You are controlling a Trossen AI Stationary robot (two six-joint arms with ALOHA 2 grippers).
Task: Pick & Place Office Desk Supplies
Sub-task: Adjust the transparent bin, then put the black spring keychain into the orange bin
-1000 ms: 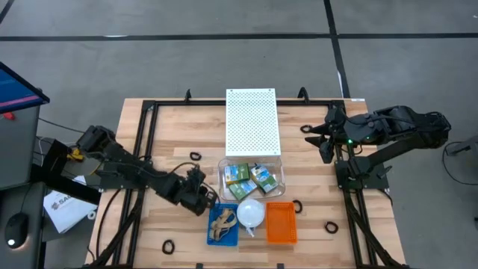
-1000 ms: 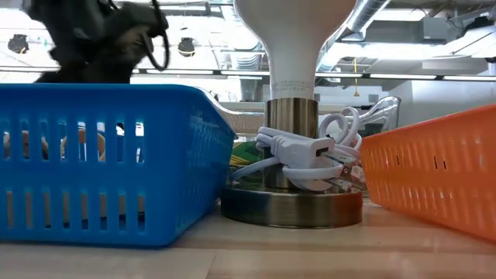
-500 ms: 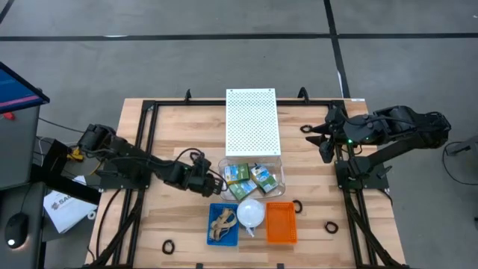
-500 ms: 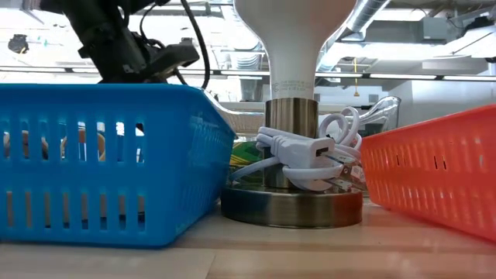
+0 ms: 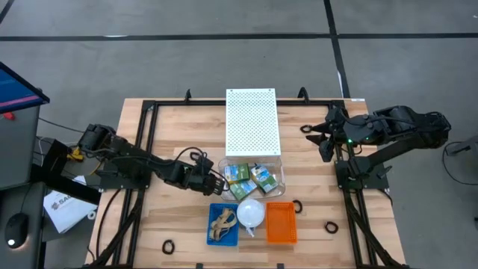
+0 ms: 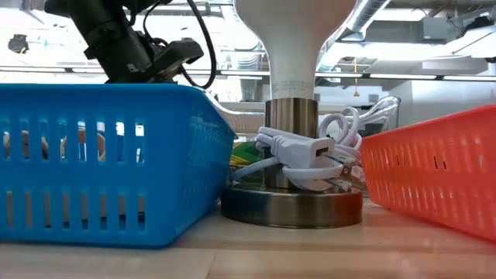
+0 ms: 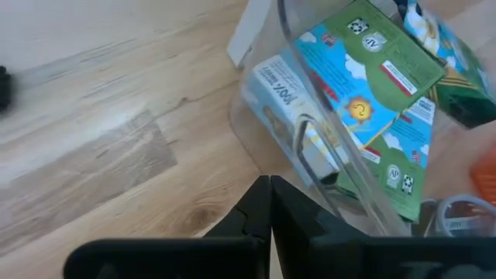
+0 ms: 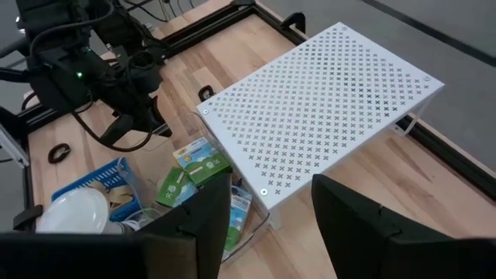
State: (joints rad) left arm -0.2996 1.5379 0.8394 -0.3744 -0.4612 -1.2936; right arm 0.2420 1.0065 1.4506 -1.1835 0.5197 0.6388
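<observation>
Blue-and-green crayon boxes (image 5: 252, 179) lie in a clear container (image 5: 278, 168) at the table's middle, seen close up in the left wrist view as crayon boxes (image 7: 364, 101). Tan rubber bands (image 5: 222, 222) lie in a blue basket (image 5: 211, 237). Black rings (image 5: 196, 155) (image 5: 168, 246) (image 5: 330, 226) lie loose on the wood. My left gripper (image 5: 214, 180) is shut and empty, low over the table, its tips (image 7: 270, 190) just short of the container's left wall. My right gripper (image 8: 271, 225) hangs open and empty, high over the table's far right.
A white perforated shelf (image 5: 252, 122) stands over the container's far side. A white lamp (image 5: 250, 213) with a coiled cord (image 6: 306, 151) sits between the blue basket and an orange basket (image 5: 281, 224). A black frame (image 5: 146, 127) borders the table. Bare wood lies at left.
My left gripper has swung from beside the blue basket toward the table's far edge and right, ending at the clear container's left wall. It has stayed shut and empty. Most of the move fell in the first half second.
</observation>
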